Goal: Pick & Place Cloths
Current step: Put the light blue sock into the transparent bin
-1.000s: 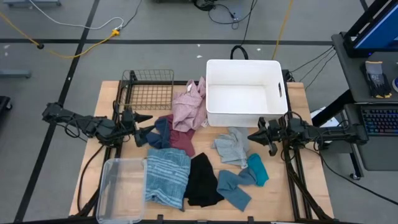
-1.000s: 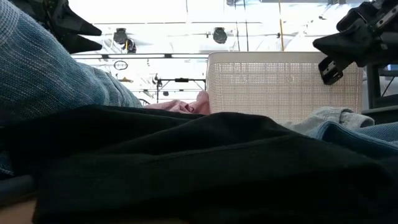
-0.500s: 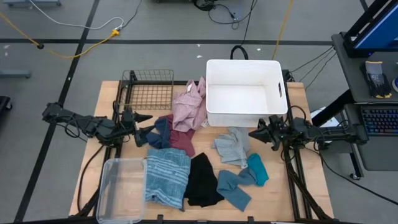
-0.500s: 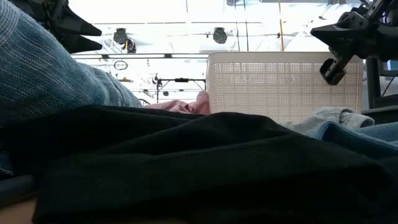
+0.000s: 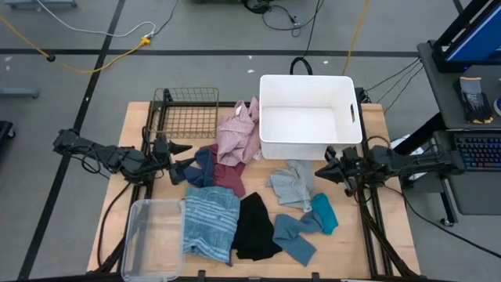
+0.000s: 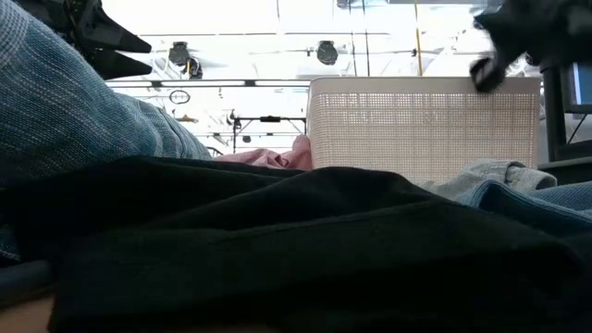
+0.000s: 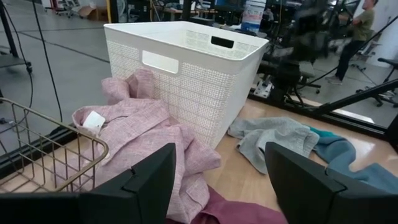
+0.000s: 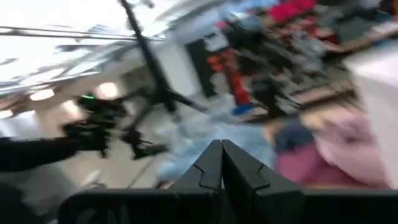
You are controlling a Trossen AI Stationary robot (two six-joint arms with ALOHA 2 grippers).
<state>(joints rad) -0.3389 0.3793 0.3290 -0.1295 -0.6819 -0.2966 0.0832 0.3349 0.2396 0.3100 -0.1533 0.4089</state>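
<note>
Right hand (image 5: 325, 169), fingers pressed together and empty, hovers by the crumpled grey cloth (image 5: 293, 182); unopened, it may only shove fabric against the white perforated plastic bin (image 5: 307, 116); left hand (image 5: 182, 160) waits wide apart.

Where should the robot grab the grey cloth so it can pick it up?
Probably from straight above, on the bunched folds near the middle of the grey cloth. It lies crumpled on the table, so the raised wrinkles give a pincer something to pinch, while the flat edges would slip. The right pincer is nearest, hovering beside it by the white bin, and it is shut, so it must open first.
</note>
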